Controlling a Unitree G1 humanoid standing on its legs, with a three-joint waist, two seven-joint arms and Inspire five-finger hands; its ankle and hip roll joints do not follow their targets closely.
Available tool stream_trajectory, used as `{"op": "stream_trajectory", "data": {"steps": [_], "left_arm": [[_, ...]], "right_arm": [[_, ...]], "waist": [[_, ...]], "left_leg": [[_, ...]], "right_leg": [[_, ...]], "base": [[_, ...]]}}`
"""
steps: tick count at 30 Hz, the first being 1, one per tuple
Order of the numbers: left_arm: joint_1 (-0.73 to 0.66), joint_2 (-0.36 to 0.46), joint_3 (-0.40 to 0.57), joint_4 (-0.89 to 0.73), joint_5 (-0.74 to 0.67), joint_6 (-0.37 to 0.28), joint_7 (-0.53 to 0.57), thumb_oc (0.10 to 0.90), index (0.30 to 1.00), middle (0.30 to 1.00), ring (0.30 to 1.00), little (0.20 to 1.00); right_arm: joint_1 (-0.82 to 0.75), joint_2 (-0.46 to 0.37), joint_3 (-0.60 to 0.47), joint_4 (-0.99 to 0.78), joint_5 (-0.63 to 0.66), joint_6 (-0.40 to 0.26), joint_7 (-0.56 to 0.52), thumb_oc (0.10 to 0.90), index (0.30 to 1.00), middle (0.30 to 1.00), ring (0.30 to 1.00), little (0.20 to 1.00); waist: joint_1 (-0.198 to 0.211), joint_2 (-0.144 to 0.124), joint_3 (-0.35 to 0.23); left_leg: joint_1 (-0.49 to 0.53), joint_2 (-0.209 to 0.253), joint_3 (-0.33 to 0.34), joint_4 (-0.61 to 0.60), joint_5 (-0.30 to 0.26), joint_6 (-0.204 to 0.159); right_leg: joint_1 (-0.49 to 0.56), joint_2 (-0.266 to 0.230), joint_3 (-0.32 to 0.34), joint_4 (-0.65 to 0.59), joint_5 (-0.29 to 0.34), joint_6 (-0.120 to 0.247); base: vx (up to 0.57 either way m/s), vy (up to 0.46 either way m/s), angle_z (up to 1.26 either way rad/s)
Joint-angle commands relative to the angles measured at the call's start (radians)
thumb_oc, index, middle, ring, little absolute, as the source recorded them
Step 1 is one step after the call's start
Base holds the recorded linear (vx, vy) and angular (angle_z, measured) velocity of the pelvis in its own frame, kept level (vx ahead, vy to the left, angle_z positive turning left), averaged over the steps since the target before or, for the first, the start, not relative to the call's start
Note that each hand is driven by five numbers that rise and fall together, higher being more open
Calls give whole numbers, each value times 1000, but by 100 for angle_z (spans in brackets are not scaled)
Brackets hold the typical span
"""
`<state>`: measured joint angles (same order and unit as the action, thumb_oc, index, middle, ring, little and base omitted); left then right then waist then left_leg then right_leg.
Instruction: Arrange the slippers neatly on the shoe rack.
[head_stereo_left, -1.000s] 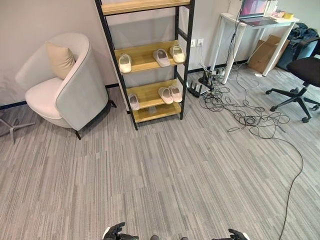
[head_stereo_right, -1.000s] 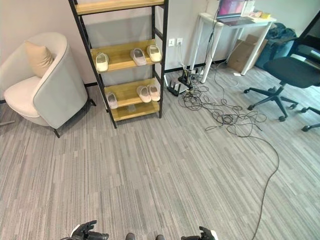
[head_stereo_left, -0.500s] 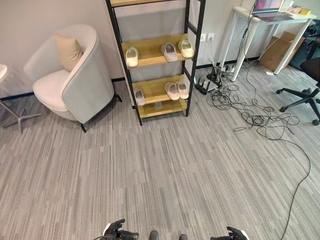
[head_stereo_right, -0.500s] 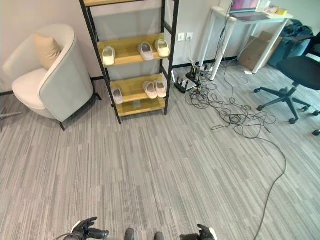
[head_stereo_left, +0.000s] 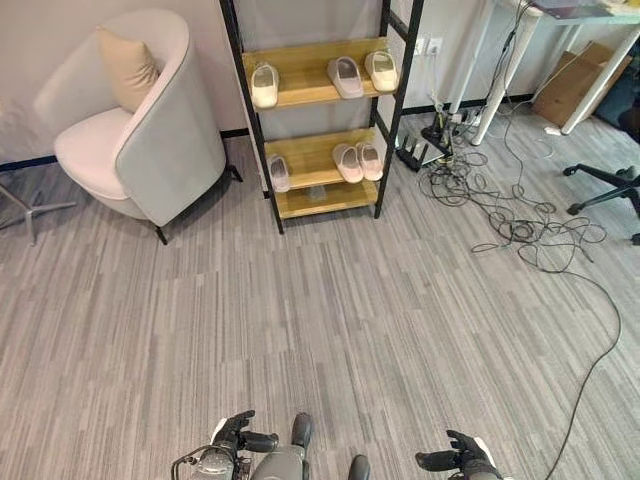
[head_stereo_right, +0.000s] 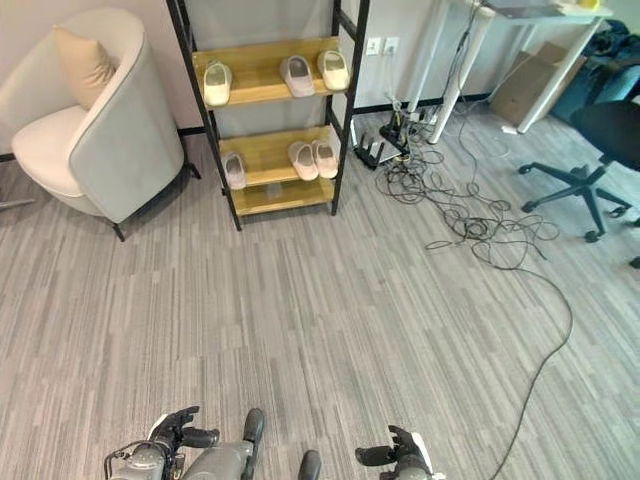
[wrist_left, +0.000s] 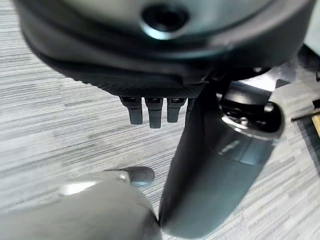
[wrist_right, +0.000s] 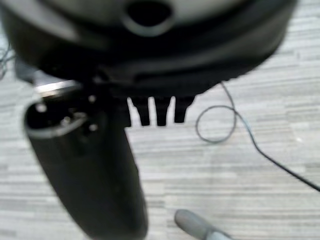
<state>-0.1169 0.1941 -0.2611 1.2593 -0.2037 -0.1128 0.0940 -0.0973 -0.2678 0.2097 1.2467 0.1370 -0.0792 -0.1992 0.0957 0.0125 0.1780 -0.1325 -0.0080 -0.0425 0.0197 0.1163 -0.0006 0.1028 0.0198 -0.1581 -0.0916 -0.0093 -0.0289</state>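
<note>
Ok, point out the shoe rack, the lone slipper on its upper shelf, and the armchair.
shoe rack (head_stereo_left: 399, 96), left eye view, black right-hand post.
lone slipper (head_stereo_left: 264, 85), left eye view, its upper strap.
armchair (head_stereo_left: 172, 160), left eye view, grey outer side.

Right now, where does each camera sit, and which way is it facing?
Left eye view: on the head, looking down and ahead at the shoe rack with slippers; both hands at the bottom edge.
Right eye view: same head, same scene; left hand and right hand low.
Left wrist view: along the left hand's straight fingers toward the carpet.
Right wrist view: along the right hand's fingers toward carpet and a cable.
</note>
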Motion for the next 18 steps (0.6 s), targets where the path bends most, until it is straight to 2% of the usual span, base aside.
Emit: {"op": "stream_trajectory", "data": {"steps": [1, 2, 3, 5, 7, 8, 10, 12, 14, 15, 16, 18], "left_arm": [[9, 28, 8, 32, 36, -15, -9, 800, 900, 900, 900, 900], [9, 28, 8, 32, 37, -15, -9, 800, 900, 900, 900, 900], [8, 31, 11, 30, 35, -16, -8, 800, 900, 900, 900, 900], [10, 37, 18, 23, 24, -16, -4, 800, 900, 900, 900, 900], [16, 41, 24, 24, 15, -16, -4, 800, 900, 900, 900, 900], [19, 42, 28, 24, 10, -16, -4, 800, 900, 900, 900, 900], [23, 44, 27, 23, 8, -16, -6, 800, 900, 900, 900, 900], [27, 41, 28, 29, 16, -17, -10, 800, 900, 900, 900, 900], [26, 40, 32, 37, 18, -23, -11, 800, 900, 900, 900, 900], [27, 39, 32, 38, 18, -23, -11, 800, 900, 900, 900, 900], [26, 38, 36, 41, 18, -24, -7, 800, 900, 900, 900, 900], [27, 38, 37, 51, 27, -25, -14, 800, 900, 900, 900, 900]], "right_arm": [[2, -30, 17, -64, -21, -25, 2, 800, 900, 900, 900, 900], [2, -30, 17, -64, -21, -25, 2, 800, 900, 900, 900, 900], [3, -29, 18, -68, -24, -24, 4, 800, 900, 900, 900, 900], [-5, -28, 22, -74, -27, -22, 7, 800, 900, 900, 900, 900], [-5, -24, 22, -77, -25, -24, 9, 800, 900, 900, 900, 900], [-5, -21, 24, -77, -25, -25, 11, 800, 900, 900, 900, 900], [-5, -19, 27, -80, -21, -22, 14, 800, 900, 900, 900, 900], [-9, -20, 33, -83, -24, -22, 17, 800, 900, 900, 900, 900], [-14, -24, 36, -90, -22, -22, 18, 800, 900, 900, 900, 900], [-14, -25, 37, -90, -22, -22, 18, 800, 900, 900, 900, 900], [-21, -30, 39, -93, -22, -19, 19, 800, 900, 900, 900, 900], [-12, -32, 34, -92, -24, -18, 21, 800, 900, 900, 900, 900]], "waist": [[32, -36, -49], [33, -36, -49], [32, -30, -45], [28, -20, -26], [27, -2, -15], [23, 10, -12], [11, 18, -9], [-4, 12, -4], [-23, 2, 1], [-23, 6, 5], [-35, 0, 6], [-36, -5, 0]], "left_leg": [[-7, -46, -15, 118, -160, 14], [-7, -47, -14, 118, -160, 14], [7, -48, -17, 115, -168, 25], [34, -52, -17, 117, -185, 54], [60, -45, -26, 117, -201, 74], [82, -38, -39, 107, -207, 79], [124, -35, -61, 82, -217, 80], [167, -38, -70, 55, -234, 70], [202, -45, -91, 30, -246, 59], [210, -41, -91, 27, -248, 59], [238, -38, -109, 7, -254, 48], [250, -34, -118, 3, -266, 40]], "right_leg": [[-30, -80, -4, 291, -125, 137], [-32, -81, -4, 294, -127, 138], [-61, -92, -7, 366, -102, 151], [-136, -123, -9, 515, -13, 179], [-183, -135, -17, 617, 30, 186], [-222, -137, -18, 642, 31, 178], [-277, -133, -14, 598, 9, 163], [-299, -137, -31, 457, -10, 155], [-326, -133, -10, 296, 19, 161], [-317, -128, -13, 290, 19, 160], [-337, -125, 7, 205, 63, 176], [-319, -124, 12, 170, 66, 179]], "base": [[142, 187, -9], [116, 192, -1], [57, 132, -7], [91, 170, -18], [134, 138, -10], [181, 111, -5], [229, 48, -6], [282, -42, 0], [248, -69, 16], [318, -81, 34], [301, -96, 28], [292, -111, 20]]}}
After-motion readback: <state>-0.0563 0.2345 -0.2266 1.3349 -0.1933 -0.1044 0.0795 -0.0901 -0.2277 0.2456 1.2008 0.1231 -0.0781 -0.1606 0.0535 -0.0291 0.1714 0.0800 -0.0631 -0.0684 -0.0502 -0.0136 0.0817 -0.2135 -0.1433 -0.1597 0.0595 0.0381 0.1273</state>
